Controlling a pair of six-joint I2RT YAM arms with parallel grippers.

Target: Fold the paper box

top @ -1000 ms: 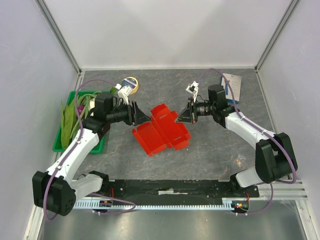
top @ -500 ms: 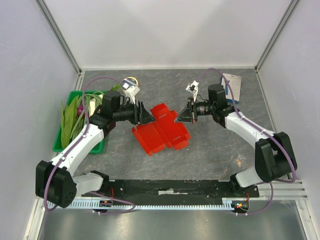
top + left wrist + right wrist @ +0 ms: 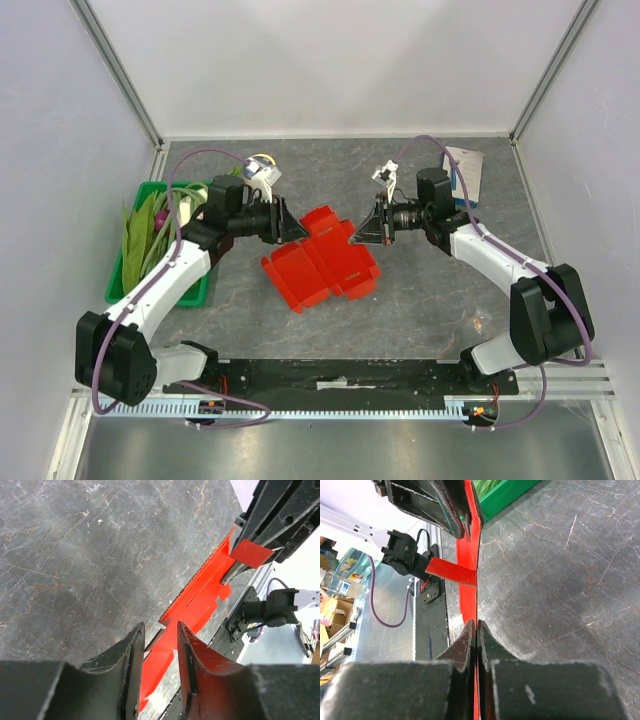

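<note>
The paper box (image 3: 322, 264) is a bright red notched blank, partly folded and held up in the middle of the grey table. My right gripper (image 3: 357, 236) is shut on its right edge; in the right wrist view the fingertips (image 3: 476, 624) pinch the thin red sheet (image 3: 469, 555) edge-on. My left gripper (image 3: 293, 229) is at the blank's upper left flap. Its jaws (image 3: 160, 628) stand open and narrow, with a red panel (image 3: 200, 592) running between them. I see no contact between that panel and the left fingers (image 3: 131, 660).
A green bin (image 3: 118, 282) holding leafy greens stands at the left edge, also seen as green bin (image 3: 506, 495) in the right wrist view. A white-and-blue box (image 3: 463, 172) lies at the back right. A tape roll (image 3: 262, 162) sits behind the left wrist. White walls enclose the table.
My left arm has swung right and forward to the blank's upper left flap and its jaws have narrowed. The blank's left side has shifted slightly. The right arm has held still.
</note>
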